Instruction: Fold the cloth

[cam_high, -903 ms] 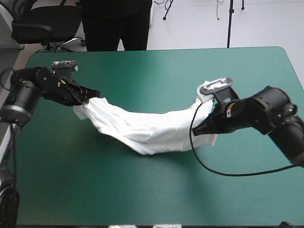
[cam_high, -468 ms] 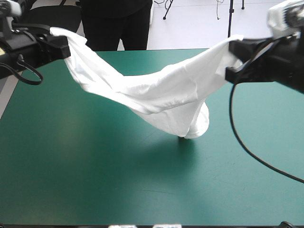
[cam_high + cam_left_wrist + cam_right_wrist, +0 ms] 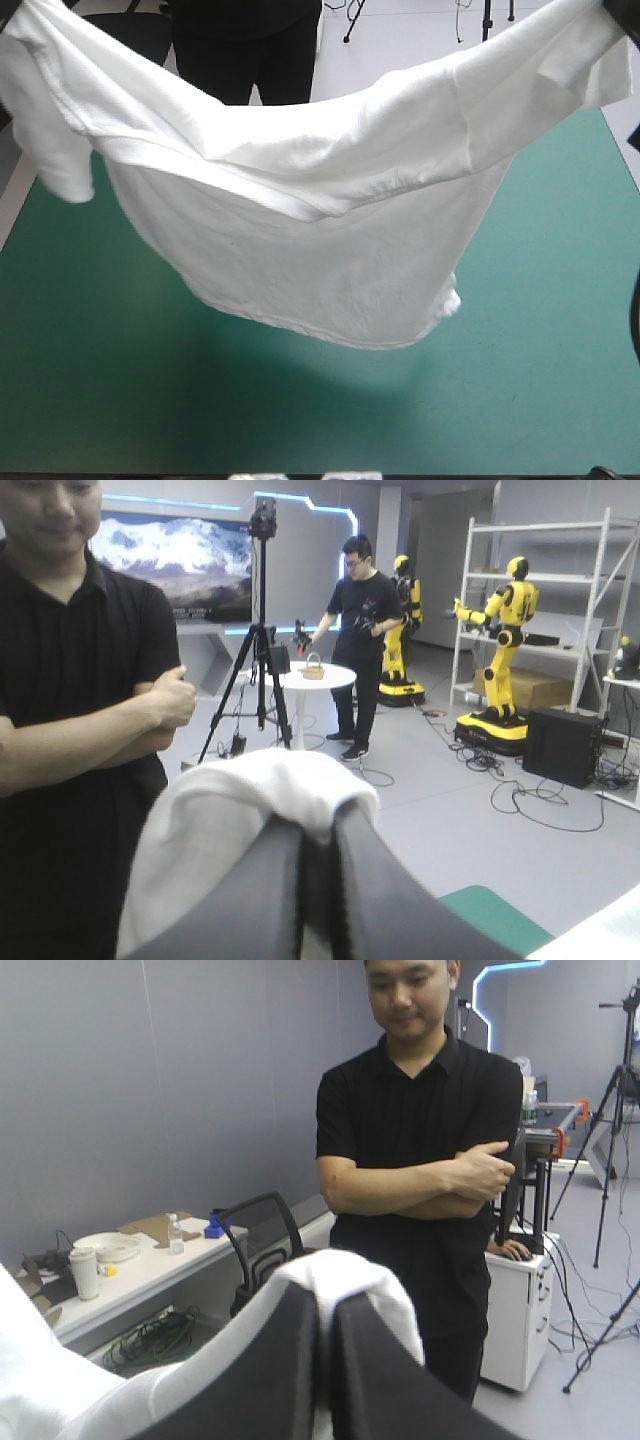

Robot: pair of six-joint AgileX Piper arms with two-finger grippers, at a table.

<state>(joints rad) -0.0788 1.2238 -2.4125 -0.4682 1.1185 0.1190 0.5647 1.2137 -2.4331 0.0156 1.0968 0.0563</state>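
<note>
High over the teal-green table (image 3: 560, 360), the T-shirt (image 3: 330, 240) hangs stretched out like washing on a line. Its upper edge sags in the middle and climbs toward both upper corners of the view from above. Its body drops in a broad white curtain whose lower hem curves over the middle of the table. A soft shadow lies on the table beneath, so the hem seems to hang clear of it. One short sleeve (image 3: 60, 165) dangles near the table's left edge, and a small bunched fold sits at the hem's right end.

The left gripper (image 3: 318, 830) is pinching one end of the shirt. Its black fingers (image 3: 390, 900) are pressed almost together with only a thin dark slit between them, and white cloth is draped over and around their tips. The right gripper (image 3: 325, 1305) does the same at the other end, its fingers all but closed, the cloth mounded over the tips and trailing down beside it.

From above, neither gripper can be made out properly. The shirt's two held ends run off the picture, and the cloth hides the middle of the table's far side. In both wrist views the cloth covers the fingertips themselves, so the exact bite is hidden. A wedge of the table shows below the left gripper.
</note>
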